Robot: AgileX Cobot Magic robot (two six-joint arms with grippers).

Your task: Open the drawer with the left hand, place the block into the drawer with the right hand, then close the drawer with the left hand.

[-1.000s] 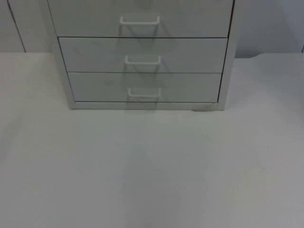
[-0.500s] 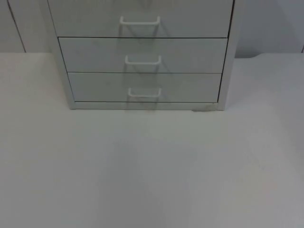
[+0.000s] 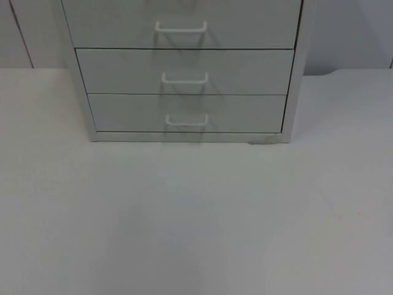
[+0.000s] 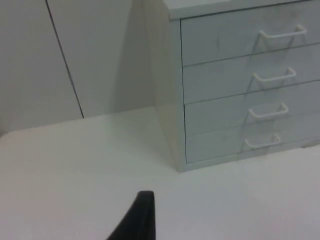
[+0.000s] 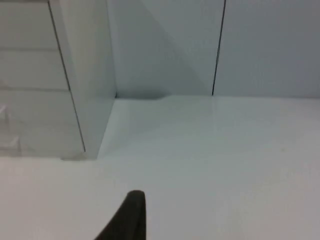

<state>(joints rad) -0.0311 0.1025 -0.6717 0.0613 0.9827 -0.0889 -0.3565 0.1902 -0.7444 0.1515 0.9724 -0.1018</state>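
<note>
At twelve o'clock on the white table [image 3: 196, 215] stands a grey drawer cabinet [image 3: 184, 67] against the partition wall [image 4: 90, 55], and all its drawers are pushed in, each with a white handle [image 3: 186, 120] on its front. From the left wrist, the left gripper [image 4: 140, 217] shows one black fingertip above the bare table, with the cabinet toward two o'clock, touching nothing. From the right wrist, the right gripper [image 5: 131, 216] shows one black fingertip too, with the cabinet's side toward ten o'clock; I cannot tell how wide either one is spread.
</note>
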